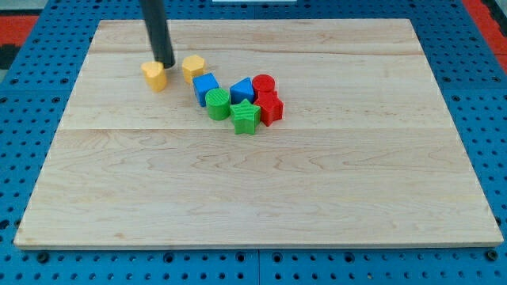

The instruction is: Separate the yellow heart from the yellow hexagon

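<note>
you see yellow heart (155, 75) left of yellow hexagon (193, 68), small gap between. my tip (167, 65) sits in gap, touching heart. tool is bare rod, nothing pinched. separation begun; widen further.

A robotics lab bench: a pale wooden desk (261, 198) sits on a blue perforated mounting plate (32, 95), with small coloured test blocks (238, 99) at eleven o'clock.
</note>
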Motion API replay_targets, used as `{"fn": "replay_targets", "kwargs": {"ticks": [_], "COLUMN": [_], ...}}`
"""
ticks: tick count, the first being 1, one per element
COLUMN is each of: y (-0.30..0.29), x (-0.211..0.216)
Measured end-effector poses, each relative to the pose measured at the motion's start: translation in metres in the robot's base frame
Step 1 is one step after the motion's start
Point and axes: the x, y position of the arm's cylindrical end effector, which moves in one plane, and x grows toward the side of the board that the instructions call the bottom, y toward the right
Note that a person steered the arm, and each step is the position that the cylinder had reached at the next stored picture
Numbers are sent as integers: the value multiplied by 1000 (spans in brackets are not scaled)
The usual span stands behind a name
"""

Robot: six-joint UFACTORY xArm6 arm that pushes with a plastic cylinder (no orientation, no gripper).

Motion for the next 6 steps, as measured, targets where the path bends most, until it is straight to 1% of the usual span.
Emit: {"fn": "replay_targets", "kwargs": {"ticks": [1,2,3,4,5,6], "y": [-14,-58,-59,-72,-106,-61], "x": [43,48,69,93,112,119]}}
